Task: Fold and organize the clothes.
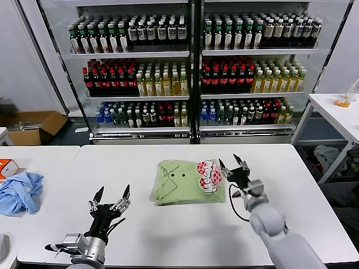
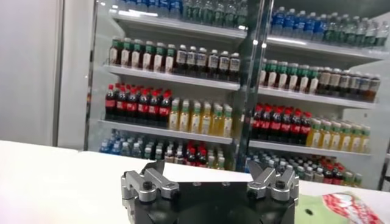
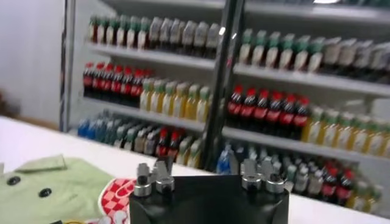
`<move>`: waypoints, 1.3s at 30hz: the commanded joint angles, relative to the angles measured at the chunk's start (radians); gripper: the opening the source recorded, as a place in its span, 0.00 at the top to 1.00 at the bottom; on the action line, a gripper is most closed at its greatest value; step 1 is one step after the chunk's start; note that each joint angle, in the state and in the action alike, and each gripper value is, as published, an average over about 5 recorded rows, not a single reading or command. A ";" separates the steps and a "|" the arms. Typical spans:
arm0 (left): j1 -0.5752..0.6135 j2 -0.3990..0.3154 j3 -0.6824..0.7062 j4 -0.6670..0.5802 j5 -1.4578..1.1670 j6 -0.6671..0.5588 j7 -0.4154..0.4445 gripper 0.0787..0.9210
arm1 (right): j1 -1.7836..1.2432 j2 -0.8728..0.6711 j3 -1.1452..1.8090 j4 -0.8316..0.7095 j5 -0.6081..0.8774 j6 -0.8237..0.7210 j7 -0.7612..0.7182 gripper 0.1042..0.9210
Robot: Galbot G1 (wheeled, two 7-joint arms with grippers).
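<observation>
At the far left of the white counter [image 1: 140,241] lies a crumpled light blue garment [image 1: 19,191], well apart from the work and best left alone. Next comes the left claw [image 1: 110,196], hovering released over bare counter near the front edge, its fingers spread and holding nothing. Toward the middle sits the light green shirt [image 1: 182,184], already gathered into a compact, roughly square bundle with its collar and two dark buttons showing and the red-and-white checkered logo [image 1: 208,174] turned up at its right side. Just beside that logo the right claw [image 1: 234,163] is also released, fingers apart. Judging by the bundle, folding looks nearly done; the step in hand is probably drawing the right claw back and up from the bundle. To do it well, the right claw should stay clear of the cloth as it withdraws, so the layers underneath do not slide. There is open counter on all sides of the shirt, especially in front and to the right, while the drinks fridge [image 1: 193,67] stands well behind.
</observation>
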 commanded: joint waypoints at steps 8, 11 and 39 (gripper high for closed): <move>0.054 -0.004 0.013 -0.087 0.043 0.004 0.021 0.12 | -0.582 0.022 0.340 0.431 -0.005 0.105 -0.011 0.13; 0.066 -0.001 0.007 -0.100 0.047 0.007 0.022 0.12 | -0.589 0.029 0.348 0.451 0.001 0.072 -0.005 0.12; 0.070 0.023 0.011 -0.095 0.087 -0.020 0.043 0.12 | -0.592 0.077 0.365 0.514 -0.057 0.045 0.039 0.12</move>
